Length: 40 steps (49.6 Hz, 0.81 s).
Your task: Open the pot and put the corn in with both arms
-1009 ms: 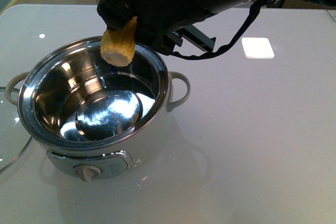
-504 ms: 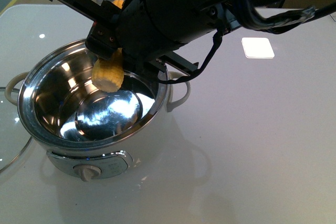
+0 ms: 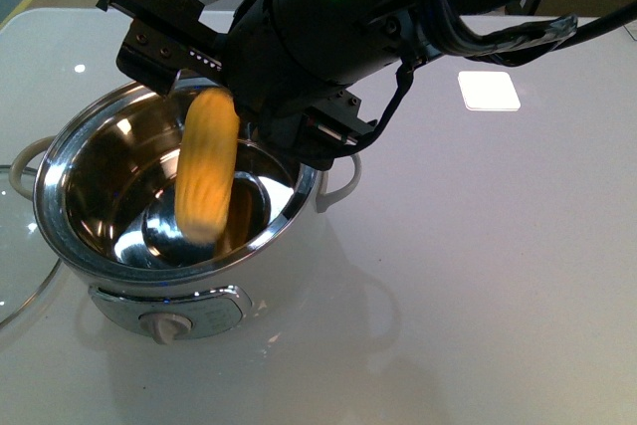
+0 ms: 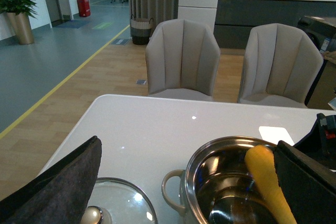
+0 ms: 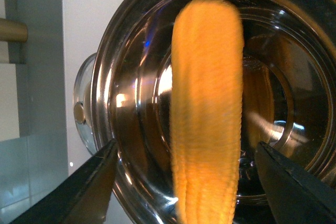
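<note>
1. Front view: the right gripper [image 3: 204, 72] is hanging over the far rim of the pot [image 3: 177, 196], its jaws spread apart and clamping nothing. The corn [image 3: 207, 176] is falling just below the gripper, blurred and near upright, inside the steel bowl. The glass lid [image 3: 20, 246] is lying on the table [image 3: 478, 266], well off to the gripper's side, beside the pot. A white pad [image 3: 489, 90] is resting well apart.
2. Left wrist view: the left gripper [image 4: 184, 182] is holding its 2 fingers [image 4: 63, 182] wide apart, empty. Beyond it, the corn [image 4: 268, 182] is falling inside the pot [image 4: 231, 182]; the lid [image 4: 113, 208] is lying beside the pot.
3. Right wrist view: the right gripper [image 5: 184, 192] is showing both fingers [image 5: 79, 192] parted, the corn [image 5: 207, 114] falling between and beyond them, blurred, over the bowl.
</note>
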### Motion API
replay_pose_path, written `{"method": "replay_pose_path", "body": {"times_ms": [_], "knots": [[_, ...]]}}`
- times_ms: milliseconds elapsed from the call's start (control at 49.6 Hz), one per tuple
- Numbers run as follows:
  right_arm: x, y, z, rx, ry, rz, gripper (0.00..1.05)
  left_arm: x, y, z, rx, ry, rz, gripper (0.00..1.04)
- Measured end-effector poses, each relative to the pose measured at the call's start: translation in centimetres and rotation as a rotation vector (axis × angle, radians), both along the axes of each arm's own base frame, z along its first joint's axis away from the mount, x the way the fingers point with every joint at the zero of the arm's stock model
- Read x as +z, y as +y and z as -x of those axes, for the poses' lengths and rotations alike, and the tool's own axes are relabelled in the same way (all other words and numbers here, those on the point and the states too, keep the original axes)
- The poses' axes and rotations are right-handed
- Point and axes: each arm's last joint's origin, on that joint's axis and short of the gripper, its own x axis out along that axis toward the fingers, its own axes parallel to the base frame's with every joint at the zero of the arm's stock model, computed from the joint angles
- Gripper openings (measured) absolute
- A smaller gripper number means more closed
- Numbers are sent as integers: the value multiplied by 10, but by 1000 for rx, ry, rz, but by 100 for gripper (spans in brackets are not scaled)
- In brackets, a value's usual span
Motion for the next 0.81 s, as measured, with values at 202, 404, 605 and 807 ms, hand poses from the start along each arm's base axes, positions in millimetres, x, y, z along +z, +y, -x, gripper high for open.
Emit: {"method": "replay_pose_path", "body": {"times_ms": [202, 404, 605, 807], "knots": [[1, -15, 4, -36, -6, 10, 96, 0, 0, 0, 0, 0, 0, 98], [26, -71, 16, -217, -106, 47, 96, 0, 0, 0, 0, 0, 0, 98], [60, -136, 58, -428, -299, 208, 96, 0, 0, 0, 0, 0, 0, 98], [83, -173, 108, -591, -440, 349, 96, 0, 0, 0, 0, 0, 0, 98]]}}
